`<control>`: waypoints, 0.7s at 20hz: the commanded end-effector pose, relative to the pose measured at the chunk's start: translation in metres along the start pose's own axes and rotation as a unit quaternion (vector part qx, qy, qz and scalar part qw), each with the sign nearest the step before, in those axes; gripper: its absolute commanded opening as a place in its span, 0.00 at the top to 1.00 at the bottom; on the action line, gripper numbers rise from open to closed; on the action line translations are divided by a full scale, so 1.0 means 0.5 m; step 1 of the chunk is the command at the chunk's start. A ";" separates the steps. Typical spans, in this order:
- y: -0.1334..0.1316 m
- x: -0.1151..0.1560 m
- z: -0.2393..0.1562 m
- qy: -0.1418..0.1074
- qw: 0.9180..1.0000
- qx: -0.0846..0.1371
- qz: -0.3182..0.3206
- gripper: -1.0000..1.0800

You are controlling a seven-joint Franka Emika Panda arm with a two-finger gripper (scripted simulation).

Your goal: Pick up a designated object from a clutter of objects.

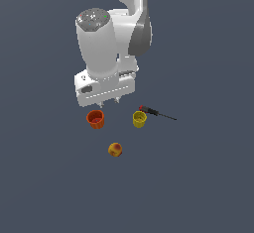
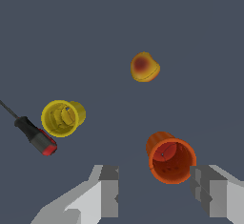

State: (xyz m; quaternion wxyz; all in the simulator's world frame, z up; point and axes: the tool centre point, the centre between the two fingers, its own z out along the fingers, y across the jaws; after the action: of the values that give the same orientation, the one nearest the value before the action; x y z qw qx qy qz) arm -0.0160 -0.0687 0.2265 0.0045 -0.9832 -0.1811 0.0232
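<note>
The white two-fingered claw [image 1: 110, 100] hangs spread wide with nothing between its fingers [image 2: 108, 197], above the dark grey desk [image 1: 208, 177]. Just below it, toward the exterior view's left, stands the small orange-red ribbed tapered cup [image 1: 95, 119], upright and untouched. The smaller yellow cup [image 1: 139, 119] sits near it toward the exterior view's right, beside the thin dark tool with a red tip [image 1: 157, 112]. A yellow-red round fruit [image 1: 115, 149] lies apart, nearer the camera.
</note>
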 end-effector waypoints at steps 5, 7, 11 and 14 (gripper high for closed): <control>0.025 -0.030 0.069 -0.005 0.998 0.001 -0.069 0.38; 0.031 -0.041 0.089 -0.006 0.996 0.001 -0.089 0.38; 0.043 -0.063 0.130 -0.009 0.991 0.002 -0.131 0.38; 0.051 -0.081 0.160 -0.011 0.987 0.003 -0.162 0.38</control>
State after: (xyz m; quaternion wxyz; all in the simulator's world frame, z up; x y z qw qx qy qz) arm -0.0445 -0.1036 0.1554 0.0088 -0.9459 -0.3227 0.0329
